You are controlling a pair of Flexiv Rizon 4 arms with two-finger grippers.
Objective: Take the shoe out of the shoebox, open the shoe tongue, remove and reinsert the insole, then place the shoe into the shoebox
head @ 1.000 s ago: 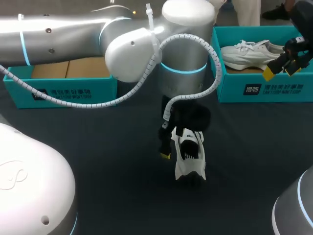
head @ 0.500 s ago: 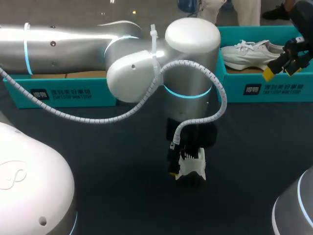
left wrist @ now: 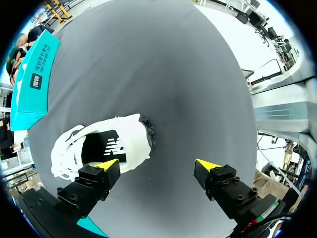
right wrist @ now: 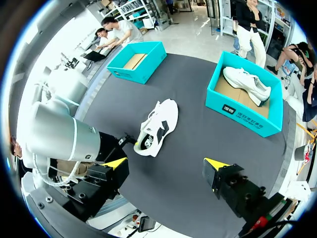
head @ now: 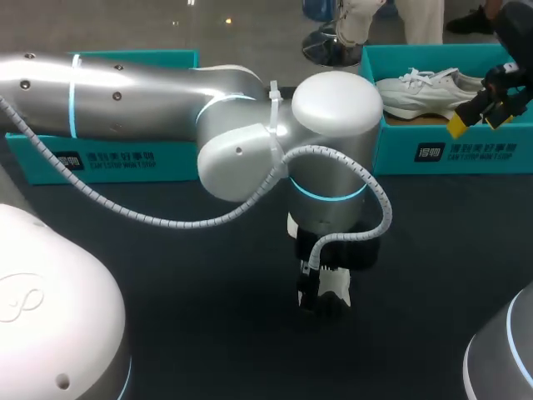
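White leather and mesh mark the sneaker (head: 337,287), which stands upright on the dark table (head: 208,333) near the middle, well outside either box, so the take-out step looks done and the tongue and insole work comes next. From the sneaker in the head view, the empty teal shoebox (head: 100,156) sits at about ten o'clock and a second teal shoebox (head: 450,154) at about one o'clock, with another white sneaker (head: 420,90) resting inside it. My left arm reaches in past the middle and hangs directly over the shoe, hiding most of it from above. The left gripper (left wrist: 158,166) is spread wide and pinches nothing: one yellow tip stands over the shoe's side panel, the other over bare table beside it. I cannot tell whether that tip touches the shoe. This stance reads as lining up to clamp the shoe and steady it, though the fingers would have to straddle it first. The right gripper (right wrist: 166,163) is parked high at the near wall of the second shoebox, fingers apart and empty, probably kept clear so that the left arm has room and it can come in later for the tongue.
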